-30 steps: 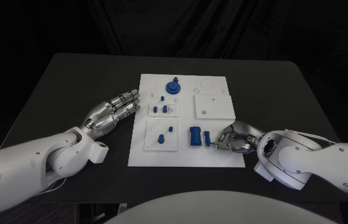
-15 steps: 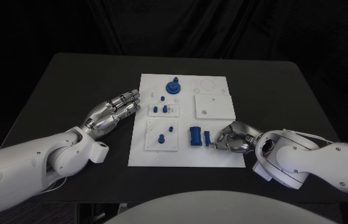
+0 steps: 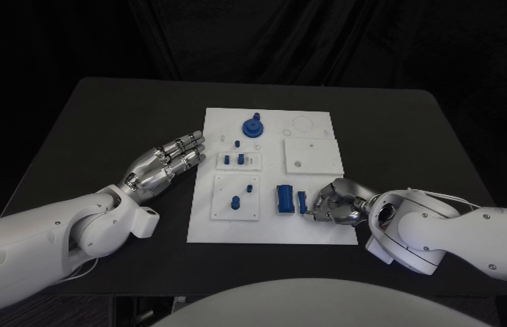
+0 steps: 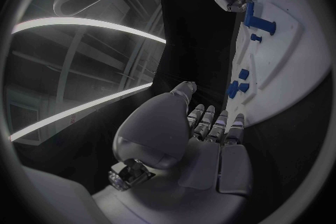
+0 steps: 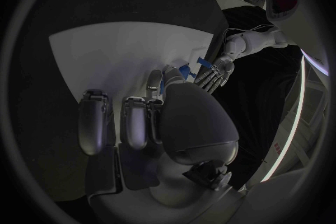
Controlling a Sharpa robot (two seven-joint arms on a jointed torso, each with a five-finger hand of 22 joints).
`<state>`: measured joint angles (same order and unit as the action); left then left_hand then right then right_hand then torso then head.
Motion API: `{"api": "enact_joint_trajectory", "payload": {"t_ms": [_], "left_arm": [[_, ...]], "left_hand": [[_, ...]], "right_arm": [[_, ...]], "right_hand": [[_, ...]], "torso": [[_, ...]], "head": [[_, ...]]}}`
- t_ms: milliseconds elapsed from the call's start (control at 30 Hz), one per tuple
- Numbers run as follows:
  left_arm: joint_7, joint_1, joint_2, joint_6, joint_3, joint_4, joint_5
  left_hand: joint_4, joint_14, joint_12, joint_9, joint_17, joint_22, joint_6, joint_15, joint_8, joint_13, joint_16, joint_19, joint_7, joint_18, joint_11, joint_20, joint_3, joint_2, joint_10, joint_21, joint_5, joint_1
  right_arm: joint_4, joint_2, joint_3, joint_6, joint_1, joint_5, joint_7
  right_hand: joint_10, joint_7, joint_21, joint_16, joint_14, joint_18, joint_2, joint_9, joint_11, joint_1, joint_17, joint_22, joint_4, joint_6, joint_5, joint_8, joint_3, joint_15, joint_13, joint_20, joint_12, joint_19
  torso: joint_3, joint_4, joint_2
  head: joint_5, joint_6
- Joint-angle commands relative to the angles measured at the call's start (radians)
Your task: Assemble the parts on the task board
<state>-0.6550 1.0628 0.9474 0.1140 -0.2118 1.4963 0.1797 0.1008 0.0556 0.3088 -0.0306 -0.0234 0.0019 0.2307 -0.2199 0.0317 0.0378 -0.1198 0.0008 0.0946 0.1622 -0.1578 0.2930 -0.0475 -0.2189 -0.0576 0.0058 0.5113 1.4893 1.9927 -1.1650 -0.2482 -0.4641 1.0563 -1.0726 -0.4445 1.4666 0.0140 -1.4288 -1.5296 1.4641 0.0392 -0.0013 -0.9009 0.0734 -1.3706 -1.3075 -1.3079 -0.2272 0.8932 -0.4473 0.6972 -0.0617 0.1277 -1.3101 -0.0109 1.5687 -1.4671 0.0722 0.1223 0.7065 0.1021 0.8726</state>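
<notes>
A black tabletop [image 3: 116, 122] with rounded corners carries the things. In its middle lies a white board [image 3: 269, 232], flat, its long sides running away from the robot. The board is well apart from the tabletop's far edge and side edges, and nearer to the near edge. The left hand [image 3: 164, 166] is held just beside the board's left edge; it does not touch the tabletop. Dark bare surface surrounds the board on all sides.

Left hand [image 4: 210, 140], fingers straight, beside the white task board [image 4: 294, 61] with blue parts [image 4: 257, 18].
</notes>
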Motion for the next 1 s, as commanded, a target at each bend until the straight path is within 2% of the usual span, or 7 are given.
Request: {"api": "enact_joint_trajectory", "payload": {"t_ms": [33, 200, 400, 633, 800, 900, 1000], "left_arm": [[-0.01, -0.003, -0.001, 0.013, 0.001, 0.001, -0.001], [-0.011, -0.003, 0.0, 0.012, 0.001, 0.002, -0.001], [-0.033, -0.004, 0.002, -0.005, 0.001, 0.004, 0.008], [-0.062, -0.003, 0.022, -0.041, 0.001, 0.031, 0.016], [-0.092, 0.005, 0.048, -0.092, 0.001, 0.065, 0.018], [-0.104, 0.021, 0.059, -0.11, 0.001, 0.079, 0.018], [-0.114, 0.045, 0.061, -0.122, 0.001, 0.086, 0.019]], "left_hand": [[-0.001, 0.002, 0.005, -0.001, -0.002, 0.0, -0.003, -0.005, 0.001, 0.002, -0.004, -0.003, -0.002, -0.004, -0.004, 0.005, -0.005, -0.005, 0.0, -0.004, 0.006, -0.003], [-0.001, 0.002, 0.005, -0.001, -0.002, 0.0, -0.003, -0.005, 0.001, 0.002, -0.004, -0.003, -0.001, -0.005, -0.004, 0.005, -0.006, -0.005, 0.0, -0.004, 0.007, -0.003], [-0.006, 0.003, 0.016, -0.003, -0.002, 0.0, 0.011, -0.005, 0.005, 0.003, -0.007, -0.004, 0.004, -0.006, -0.009, 0.004, -0.014, 0.0, -0.004, -0.004, 0.012, 0.001], [-0.008, 0.006, 0.041, -0.006, -0.003, 0.0, 0.045, -0.001, 0.011, 0.005, -0.017, -0.003, 0.029, -0.005, -0.011, 0.004, -0.039, 0.015, -0.016, -0.004, 0.057, 0.005], [-0.002, 0.012, 0.111, -0.011, -0.005, -0.001, 0.111, 0.02, 0.024, 0.011, -0.032, -0.002, 0.072, 0.0, -0.03, -0.002, -0.066, 0.034, -0.065, -0.005, 0.077, 0.008], [0.003, 0.014, 0.127, -0.013, -0.005, -0.001, 0.137, 0.027, 0.028, 0.013, -0.036, -0.002, 0.086, 0.002, -0.029, -0.007, -0.076, 0.041, -0.081, -0.005, 0.084, 0.009], [0.006, 0.017, 0.136, -0.015, -0.006, 0.0, 0.156, 0.033, 0.031, 0.013, -0.041, -0.003, 0.093, 0.0, -0.028, -0.015, -0.084, 0.046, -0.09, -0.004, 0.086, 0.01]], "right_arm": [[-0.002, 0.001, -0.001, 0.037, -0.003, -0.005, -0.023], [-0.002, 0.0, -0.001, 0.048, -0.003, -0.005, -0.02], [0.007, -0.01, -0.001, 0.047, -0.003, -0.008, -0.007], [0.035, -0.047, 0.001, 0.004, 0.002, -0.019, 0.04], [0.03, -0.057, 0.003, -0.031, 0.049, -0.011, 0.086], [0.016, -0.053, 0.003, -0.062, 0.083, 0.017, 0.126], [0.004, -0.05, 0.003, -0.125, 0.115, 0.054, 0.198]], "right_hand": [[0.104, -0.001, 0.005, 0.006, 0.085, 0.0, -0.001, 0.005, 0.006, -0.03, -0.149, -0.211, 0.013, -0.005, -0.016, -0.005, 0.007, 0.006, -0.261, -0.009, 0.002, -0.041], [0.104, -0.002, 0.006, 0.007, 0.085, 0.0, -0.004, 0.006, 0.006, -0.038, -0.147, -0.211, 0.018, -0.005, -0.016, -0.007, 0.01, 0.005, -0.261, -0.009, 0.002, -0.041], [0.104, -0.006, 0.008, 0.007, 0.085, 0.0, -0.017, 0.011, 0.002, -0.053, -0.146, -0.21, 0.026, -0.002, 0.023, -0.01, 0.011, 0.002, -0.261, -0.007, 0.002, -0.04], [0.104, -0.007, 0.008, 0.008, 0.084, 0.0, -0.024, 0.012, 0.001, -0.064, -0.146, -0.211, 0.032, 0.0, 0.034, -0.011, 0.011, 0.001, -0.261, -0.006, 0.002, -0.04], [0.104, -0.008, 0.029, 0.024, 0.077, 0.005, -0.029, 0.019, 0.0, -0.077, -0.109, -0.203, 0.034, 0.007, 0.007, -0.015, 0.015, 0.0, -0.261, -0.004, 0.002, -0.031], [0.104, -0.01, 0.051, 0.037, 0.071, 0.01, -0.03, 0.032, -0.002, -0.088, -0.084, -0.196, 0.032, 0.009, -0.012, -0.028, 0.022, -0.002, -0.261, -0.002, 0.002, -0.021], [0.104, -0.02, 0.194, 0.111, 0.035, 0.042, -0.037, 0.076, -0.009, -0.109, 0.044, -0.146, 0.014, 0.016, -0.054, -0.069, 0.044, -0.011, -0.261, 0.005, 0.002, 0.044]], "torso": [[0.0, -0.0001, 0.0], [0.0001, 0.0, 0.001], [-0.0006, 0.0006, 0.0], [-0.0002, -0.0006, 0.0], [-0.0011, -0.0018, -0.002], [-0.0019, -0.0028, -0.005], [-0.0036, -0.0045, -0.012]], "head": [[-0.002, 0.0], [-0.001, 0.0], [-0.002, 0.0], [-0.008, 0.0], [-0.009, 0.0], [-0.009, 0.0], [-0.016, 0.0]]}}
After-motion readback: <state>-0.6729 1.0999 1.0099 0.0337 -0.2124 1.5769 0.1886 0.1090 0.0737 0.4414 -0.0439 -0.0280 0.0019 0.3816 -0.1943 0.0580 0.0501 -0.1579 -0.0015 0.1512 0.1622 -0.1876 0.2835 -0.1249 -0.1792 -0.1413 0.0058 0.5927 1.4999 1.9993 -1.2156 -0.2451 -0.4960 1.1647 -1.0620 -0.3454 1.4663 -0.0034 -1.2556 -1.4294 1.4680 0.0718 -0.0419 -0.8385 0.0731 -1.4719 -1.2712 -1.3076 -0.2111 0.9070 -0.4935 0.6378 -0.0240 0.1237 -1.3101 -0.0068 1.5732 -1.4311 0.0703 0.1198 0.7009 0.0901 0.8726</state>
